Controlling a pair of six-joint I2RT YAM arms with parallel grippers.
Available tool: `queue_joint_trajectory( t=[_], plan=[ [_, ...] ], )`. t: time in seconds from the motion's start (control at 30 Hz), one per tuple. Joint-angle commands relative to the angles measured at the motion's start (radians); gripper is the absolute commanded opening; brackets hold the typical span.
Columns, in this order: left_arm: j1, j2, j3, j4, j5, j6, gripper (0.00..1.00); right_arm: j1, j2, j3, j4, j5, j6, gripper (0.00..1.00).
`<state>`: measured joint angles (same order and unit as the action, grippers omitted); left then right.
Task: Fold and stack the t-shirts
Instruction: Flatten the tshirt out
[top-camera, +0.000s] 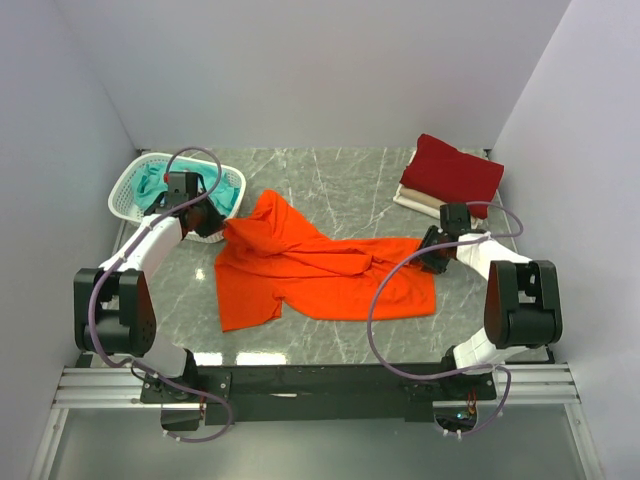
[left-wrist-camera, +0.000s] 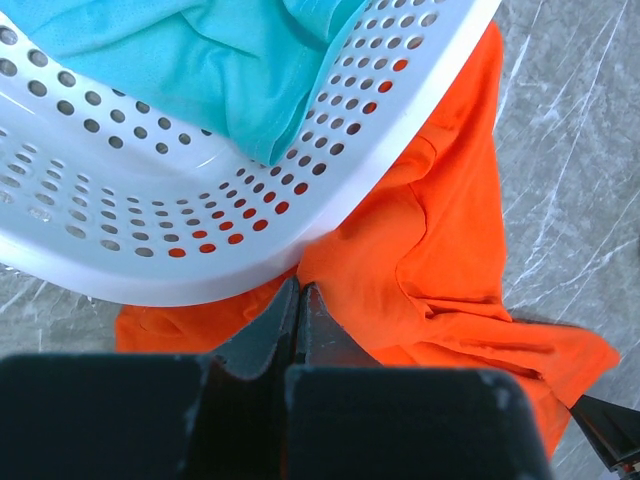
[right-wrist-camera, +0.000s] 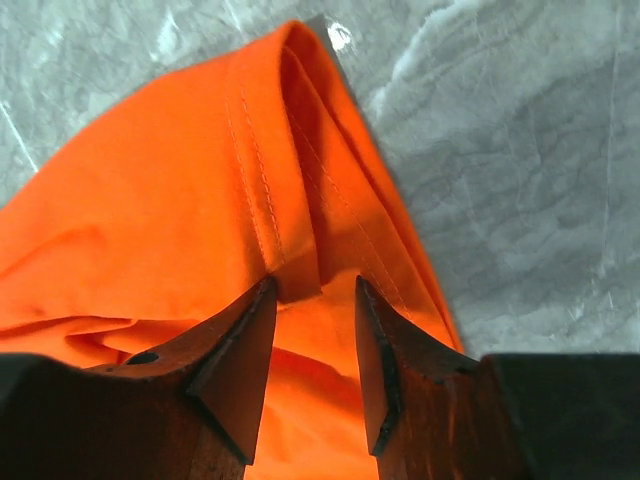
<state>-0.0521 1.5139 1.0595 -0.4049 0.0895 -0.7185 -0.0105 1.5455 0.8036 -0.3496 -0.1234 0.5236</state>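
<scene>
The bright orange t-shirt (top-camera: 320, 268) lies spread and rumpled mid-table. My left gripper (top-camera: 216, 226) is shut at its upper-left corner; in the left wrist view its tips (left-wrist-camera: 298, 286) pinch the orange cloth (left-wrist-camera: 440, 250) just below the basket rim. My right gripper (top-camera: 432, 250) stands open at the shirt's right edge, its fingers (right-wrist-camera: 240, 340) straddling a stitched hem fold (right-wrist-camera: 290, 230) without clamping it. A folded dark red t-shirt (top-camera: 452, 170) rests on a tan t-shirt, with a cream-white one beneath (top-camera: 412, 200), at the back right. The teal t-shirt (left-wrist-camera: 230, 60) lies inside the basket.
The white perforated basket (top-camera: 128, 185) stands at the back left, its rim (left-wrist-camera: 420, 110) over part of the orange cloth. White walls close in the marble table (top-camera: 340, 175) on three sides. A metal rail (top-camera: 320, 385) runs along the near edge.
</scene>
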Motion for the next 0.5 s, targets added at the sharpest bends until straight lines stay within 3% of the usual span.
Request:
queue_joint_trajectory(
  t=[0.0,0.47],
  plan=[
    [-0.002,-0.041,-0.003,0.018,-0.004,0.016,0.00,0.006,0.011,0.040,0.034,-0.012,0.003,0.44],
    [-0.002,-0.020,0.004,0.023,0.001,0.021,0.00,0.060,0.013,0.081,0.012,0.018,0.012,0.42]
  ],
)
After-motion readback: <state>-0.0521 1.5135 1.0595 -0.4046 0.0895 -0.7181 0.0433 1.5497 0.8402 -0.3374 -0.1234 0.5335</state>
